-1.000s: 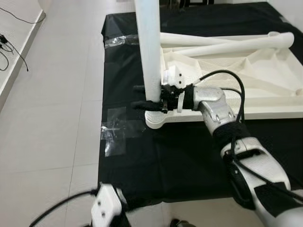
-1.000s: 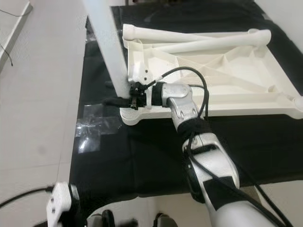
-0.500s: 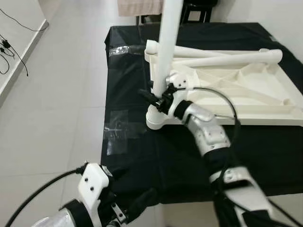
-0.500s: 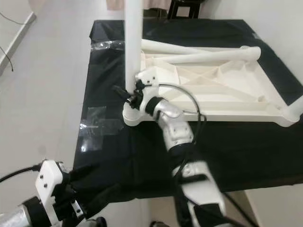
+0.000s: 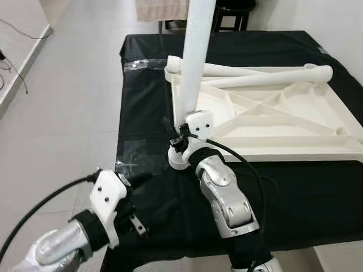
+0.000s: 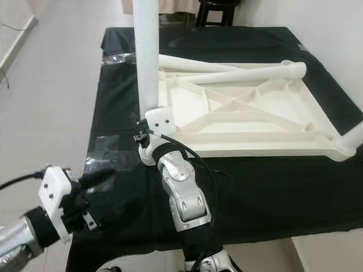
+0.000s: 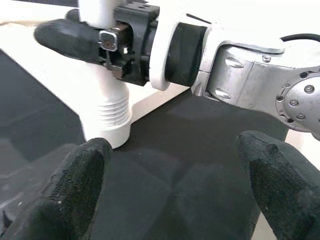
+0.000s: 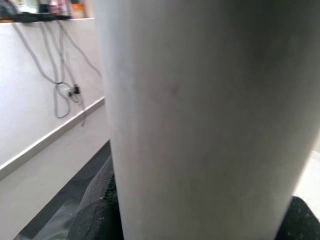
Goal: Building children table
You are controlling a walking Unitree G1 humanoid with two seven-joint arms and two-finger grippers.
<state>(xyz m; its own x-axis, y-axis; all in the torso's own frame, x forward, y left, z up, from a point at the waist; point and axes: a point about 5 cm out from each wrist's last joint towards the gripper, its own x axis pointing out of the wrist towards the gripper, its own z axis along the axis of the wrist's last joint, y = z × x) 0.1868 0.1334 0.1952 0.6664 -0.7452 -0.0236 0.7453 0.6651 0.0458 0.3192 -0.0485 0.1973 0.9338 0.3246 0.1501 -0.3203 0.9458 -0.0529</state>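
Now right tool (image 5: pixel 177 137) grips upright table leg (image 5: pixel 193 68) low.

A black cloth (image 5: pixel 295 187) patched with clear tape (image 5: pixel 134 154) lay over a table on the pale tiled floor (image 5: pixel 68 102), a dark stool (image 6: pixel 215 12) beyond it and grey cables (image 8: pixel 62 80) along the white wall.

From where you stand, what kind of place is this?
Probably a room in a home, used as an assembly spot. A table on a pale tiled floor carries a black sheet taped down, with an upturned white plastic tabletop on it. Cables hang along a white wall.
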